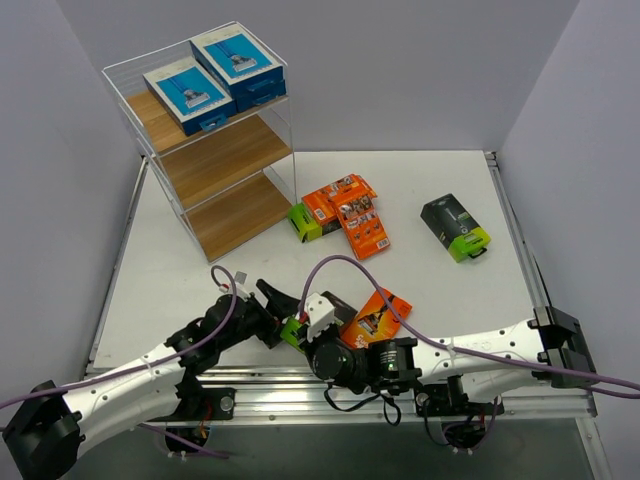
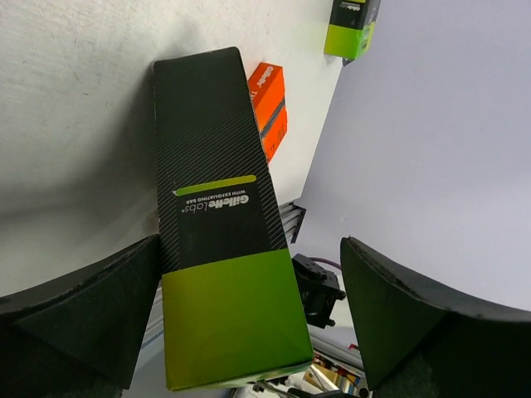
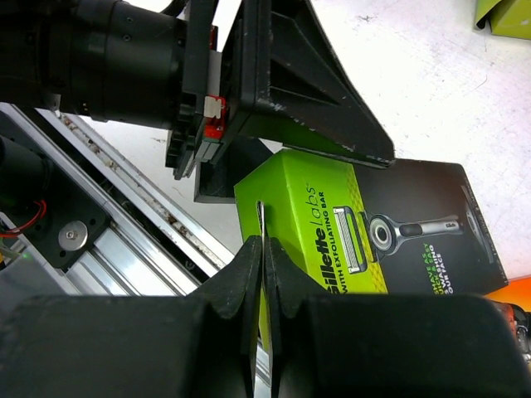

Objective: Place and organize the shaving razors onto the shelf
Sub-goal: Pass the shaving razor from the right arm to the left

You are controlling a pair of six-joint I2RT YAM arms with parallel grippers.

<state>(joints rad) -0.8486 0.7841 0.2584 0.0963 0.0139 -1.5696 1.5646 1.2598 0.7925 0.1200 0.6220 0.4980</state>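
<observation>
Black-and-lime Gillette Labs pack (image 3: 365,240) hung by tabletop (image 1: 160,280) near edge, centre. We saw right gripper (image 3: 264,249) clenched on thin tab at its lime end, presenting it. Left gripper (image 2: 249,249) was spread wide, straddling pack, likely for handover toward shelf (image 1: 230,150).

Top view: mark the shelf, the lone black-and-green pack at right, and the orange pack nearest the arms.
shelf (image 1: 225,150), top view, bare middle board.
black-and-green pack (image 1: 455,227), top view, its centre.
orange pack (image 1: 378,315), top view, its face.
</observation>
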